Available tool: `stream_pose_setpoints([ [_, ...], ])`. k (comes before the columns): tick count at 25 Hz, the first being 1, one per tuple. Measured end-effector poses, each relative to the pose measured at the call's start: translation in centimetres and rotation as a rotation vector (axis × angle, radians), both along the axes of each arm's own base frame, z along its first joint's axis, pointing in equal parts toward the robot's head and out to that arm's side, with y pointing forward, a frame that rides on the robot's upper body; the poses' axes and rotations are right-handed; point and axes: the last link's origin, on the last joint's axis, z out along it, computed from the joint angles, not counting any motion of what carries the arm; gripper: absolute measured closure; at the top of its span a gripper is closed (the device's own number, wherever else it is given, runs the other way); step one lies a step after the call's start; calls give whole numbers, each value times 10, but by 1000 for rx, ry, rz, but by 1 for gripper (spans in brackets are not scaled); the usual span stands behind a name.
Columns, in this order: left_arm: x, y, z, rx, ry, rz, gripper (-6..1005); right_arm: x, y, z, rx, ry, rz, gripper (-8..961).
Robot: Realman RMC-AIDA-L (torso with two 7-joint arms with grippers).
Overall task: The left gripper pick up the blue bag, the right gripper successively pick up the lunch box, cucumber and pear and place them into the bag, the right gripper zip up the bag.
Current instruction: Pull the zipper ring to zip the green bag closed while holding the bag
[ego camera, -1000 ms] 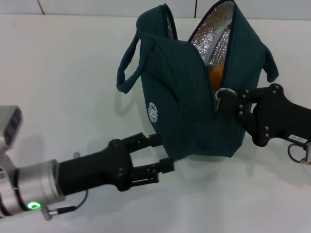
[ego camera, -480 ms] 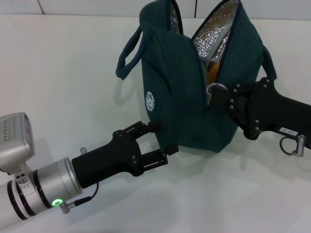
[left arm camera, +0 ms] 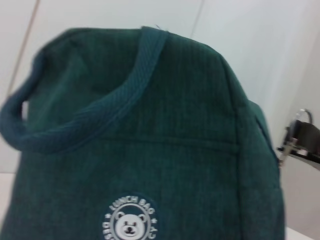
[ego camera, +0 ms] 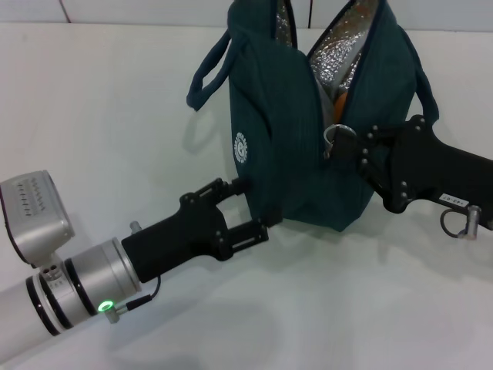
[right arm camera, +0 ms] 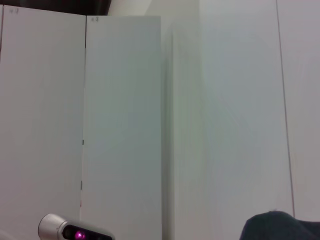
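White tabletop (ego camera: 115,100), dark teal fabric lunch bag (ego camera: 293,154) upright at frame centre, left gripper (ego camera: 245,208) open around its lower corner, right gripper (ego camera: 350,146) pinching the silver ring-pull zipper (ego camera: 335,137); zipping step, next a steady upward pull.

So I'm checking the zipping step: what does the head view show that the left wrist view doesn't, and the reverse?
Only the head view shows the left hand open around the blue bag's lower corner, the right hand at the ring-pull zipper, the foil lining and something orange in the still-open top. Only the left wrist view makes the logo readable: a bear and "LUNCH BAG". Both show the bag's teal fabric, a loop handle and the zipper ring.
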Motion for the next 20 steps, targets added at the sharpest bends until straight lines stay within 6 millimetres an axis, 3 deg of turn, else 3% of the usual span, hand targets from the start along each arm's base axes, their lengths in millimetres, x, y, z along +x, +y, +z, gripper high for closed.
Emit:
stream_pose_setpoints([
  [20, 6, 12, -1, 47, 17, -9, 285, -3, 8, 1, 21, 0, -12, 897],
])
